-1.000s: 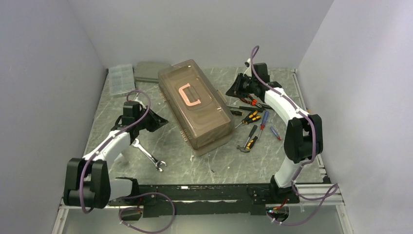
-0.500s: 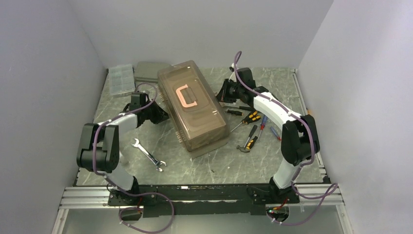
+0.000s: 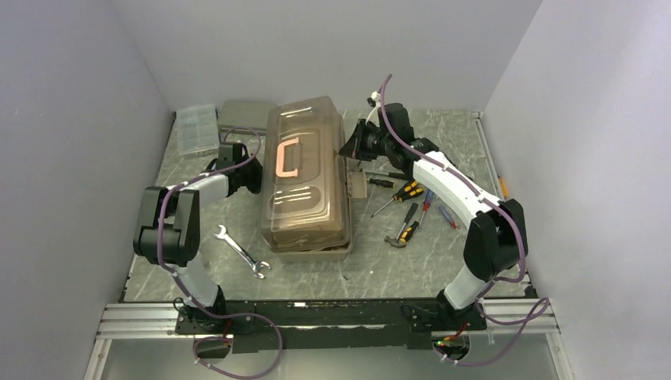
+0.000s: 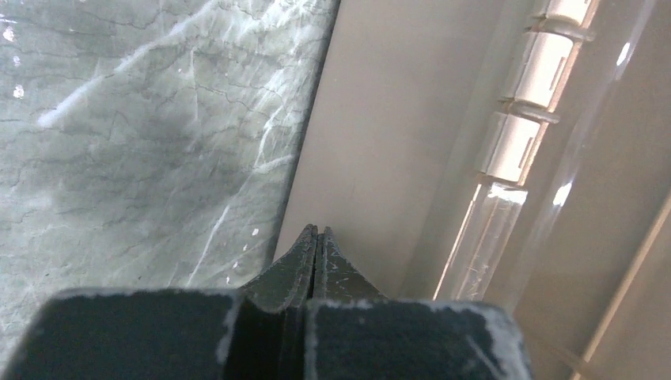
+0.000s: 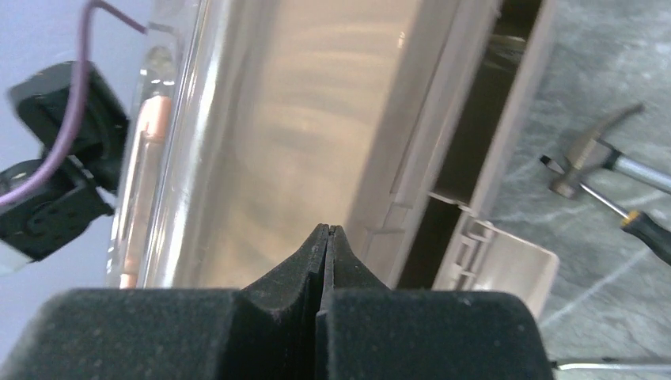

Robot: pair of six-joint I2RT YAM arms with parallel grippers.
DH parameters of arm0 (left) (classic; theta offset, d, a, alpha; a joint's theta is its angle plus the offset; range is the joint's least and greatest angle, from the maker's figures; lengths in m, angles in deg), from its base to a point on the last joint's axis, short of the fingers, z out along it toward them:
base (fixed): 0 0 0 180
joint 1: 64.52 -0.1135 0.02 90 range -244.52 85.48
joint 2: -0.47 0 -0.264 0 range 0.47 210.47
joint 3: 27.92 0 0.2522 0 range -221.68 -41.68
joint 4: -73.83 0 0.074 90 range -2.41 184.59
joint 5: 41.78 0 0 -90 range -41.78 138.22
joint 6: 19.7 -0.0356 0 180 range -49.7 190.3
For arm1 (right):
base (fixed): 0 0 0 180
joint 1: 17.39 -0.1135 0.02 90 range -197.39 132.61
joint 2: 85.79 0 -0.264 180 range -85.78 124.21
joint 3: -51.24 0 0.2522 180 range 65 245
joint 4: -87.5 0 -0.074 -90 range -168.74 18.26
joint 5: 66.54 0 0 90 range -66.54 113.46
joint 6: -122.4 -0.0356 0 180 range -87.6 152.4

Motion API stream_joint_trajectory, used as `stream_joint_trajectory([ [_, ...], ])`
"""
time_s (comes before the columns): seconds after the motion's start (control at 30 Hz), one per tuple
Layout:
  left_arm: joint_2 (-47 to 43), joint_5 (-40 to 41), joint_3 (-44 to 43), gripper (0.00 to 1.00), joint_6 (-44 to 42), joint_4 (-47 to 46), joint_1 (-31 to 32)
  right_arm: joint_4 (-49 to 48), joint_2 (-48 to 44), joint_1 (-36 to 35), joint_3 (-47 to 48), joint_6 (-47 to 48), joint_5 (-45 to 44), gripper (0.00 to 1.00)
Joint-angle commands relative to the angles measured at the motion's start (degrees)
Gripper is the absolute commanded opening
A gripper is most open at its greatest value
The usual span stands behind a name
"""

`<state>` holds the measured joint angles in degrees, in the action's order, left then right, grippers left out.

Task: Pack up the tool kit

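The left claw [image 4: 316, 231] is pinched together on nothing, its tips right at the toolbox's [image 3: 308, 206] left wall, just below the hinges [image 4: 526, 103]. The right claw [image 5: 327, 229] is closed and empty too, nosed up to the box's right side near the far end.

The box lies mid-table between the 2 arms, lid partly raised, pink handle [image 3: 286, 158] on top. A latch [image 3: 358, 187] hangs loose on its right side, with a dark gap showing beside it.

Nothing looks packed. The hammer [image 3: 394, 237] and screwdrivers [image 3: 410, 190] lie to the right of the box, the wrench [image 3: 241, 253] to its left.

The worry, I'd say, is uneven pushing. That could swing the box into the tools on the right. Closed tips could also skid off that smooth wall, or the right claw could catch the dangling latch.
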<state>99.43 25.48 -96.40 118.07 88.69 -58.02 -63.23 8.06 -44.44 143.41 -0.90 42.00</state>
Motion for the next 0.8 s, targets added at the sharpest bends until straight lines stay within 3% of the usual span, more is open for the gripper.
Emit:
stream_joint_trajectory([
  [0.0, -3.2, -5.0, -1.6, 0.0, 0.4, -2.7, 3.5, -4.9, 0.5, -4.1, 2.7, -3.7, 8.4, 0.0],
  [0.33, -6.2, -6.3, -2.2, 0.0, -0.5, 0.7, 2.9, -5.4, 2.6, -5.9, 6.8, -4.9, 9.5, 0.0],
  [0.47, -6.4, -12.7, -1.0, 0.0, -0.6, -1.4, 0.1, -5.6, 3.3, -7.0, 7.7, -5.1, 9.5, 0.0],
  [0.6, -7.7, -13.6, -0.6, 0.05, -4.0, 3.4, -2.6, -5.5, 4.1, -7.6, 8.5, -5.3, 9.6, 0.0],
  [0.77, -8.4, -17.5, 2.7, 0.24, -4.5, 1.3, -5.1, -6.2, 5.1, -8.2, 8.5, -5.6, 10.3, 0.0],
])
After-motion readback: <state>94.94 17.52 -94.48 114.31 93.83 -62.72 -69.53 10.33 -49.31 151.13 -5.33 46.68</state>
